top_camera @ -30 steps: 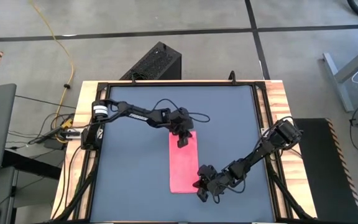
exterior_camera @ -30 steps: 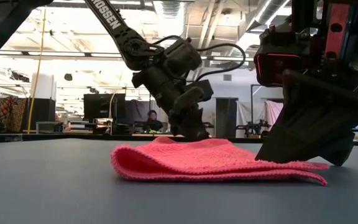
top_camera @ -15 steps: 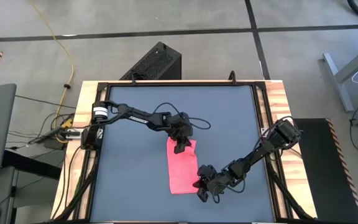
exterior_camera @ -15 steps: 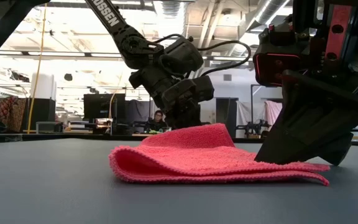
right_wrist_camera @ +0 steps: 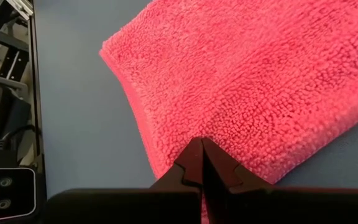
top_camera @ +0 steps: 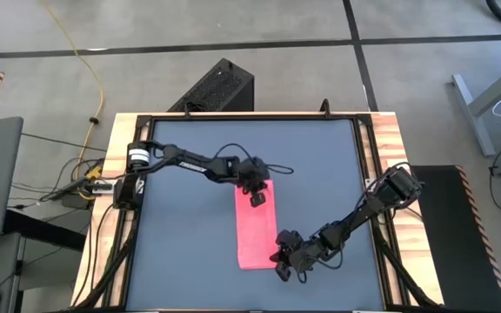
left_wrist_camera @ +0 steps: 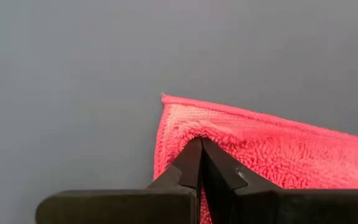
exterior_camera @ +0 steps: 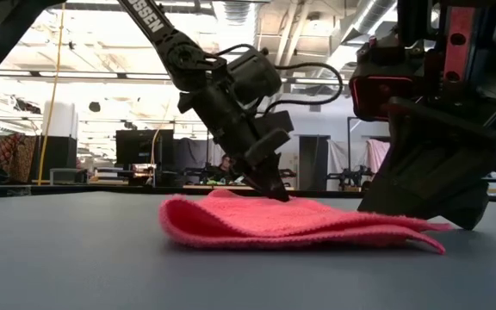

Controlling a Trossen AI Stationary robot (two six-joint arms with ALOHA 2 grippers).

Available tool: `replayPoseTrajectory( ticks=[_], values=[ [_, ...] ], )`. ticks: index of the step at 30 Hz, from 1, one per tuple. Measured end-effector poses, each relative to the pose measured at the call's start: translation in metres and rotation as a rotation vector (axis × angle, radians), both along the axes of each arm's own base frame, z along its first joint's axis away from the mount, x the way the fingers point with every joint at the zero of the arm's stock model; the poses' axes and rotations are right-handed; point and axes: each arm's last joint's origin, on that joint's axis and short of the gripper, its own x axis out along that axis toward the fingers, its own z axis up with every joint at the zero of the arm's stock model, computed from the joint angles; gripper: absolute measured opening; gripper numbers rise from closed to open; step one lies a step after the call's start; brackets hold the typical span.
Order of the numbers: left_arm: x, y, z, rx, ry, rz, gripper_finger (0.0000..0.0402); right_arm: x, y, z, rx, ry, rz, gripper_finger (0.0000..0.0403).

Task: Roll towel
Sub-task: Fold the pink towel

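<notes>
1. We see the towel (top_camera: 256,224), a fluffy pink folded strip, lying on the smooth grey counter (top_camera: 181,209).
2. Left gripper (top_camera: 257,199) jaws clamp its far end.
3. Right gripper (top_camera: 277,258) jaws clamp its near edge.

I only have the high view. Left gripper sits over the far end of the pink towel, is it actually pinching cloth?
Observer: Yes. In the left wrist view the left gripper is shut on the towel, close to one of its corners.
Operator: Is that end off the table?
Observer: Barely. The low view shows the towel humped slightly under the fingertips, otherwise lying low on the table.
Operator: And the right one?
Observer: The right gripper is shut on the towel's edge at the near end, with a corner of the cloth close by.
</notes>
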Motion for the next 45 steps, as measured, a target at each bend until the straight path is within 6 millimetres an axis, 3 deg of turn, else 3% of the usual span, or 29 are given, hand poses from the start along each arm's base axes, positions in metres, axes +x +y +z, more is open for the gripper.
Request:
replayPoseTrajectory(
  ticks=[4,12,22,32,35,38,42,45],
  values=[
    [-0.001,0.003,-0.001,-0.018,-0.002,-0.010,0.0000,0.000,0.000,0.000,0.002,0.001,0.001,0.0020],
    [-0.003,0.000,0.006,-0.124,-0.023,-0.227,0.0000,0.002,-0.006,0.008,-0.022,-0.013,0.021,0.0020],
    [-0.009,-0.006,0.040,-0.141,-0.092,-0.349,0.0000,0.010,-0.021,0.026,-0.071,-0.082,0.029,0.0020],
    [-0.020,-0.006,0.058,-0.076,-0.038,-0.316,0.0000,0.016,-0.034,0.033,-0.075,-0.098,-0.013,0.0021],
    [-0.034,-0.019,0.062,-0.102,0.017,-0.325,0.0000,0.018,-0.039,0.033,-0.042,-0.097,-0.082,0.0021],
    [-0.053,-0.043,0.064,-0.081,0.017,-0.388,0.0000,0.018,-0.037,0.035,-0.029,-0.116,-0.086,0.0021],
    [-0.082,-0.072,0.047,-0.041,-0.041,-0.445,0.0000,0.014,-0.028,0.035,-0.043,-0.114,-0.058,0.0021],
    [-0.094,-0.079,0.031,-0.044,-0.120,-0.402,0.0000,0.011,-0.021,0.037,-0.039,-0.136,-0.014,0.0021]
  ],
)
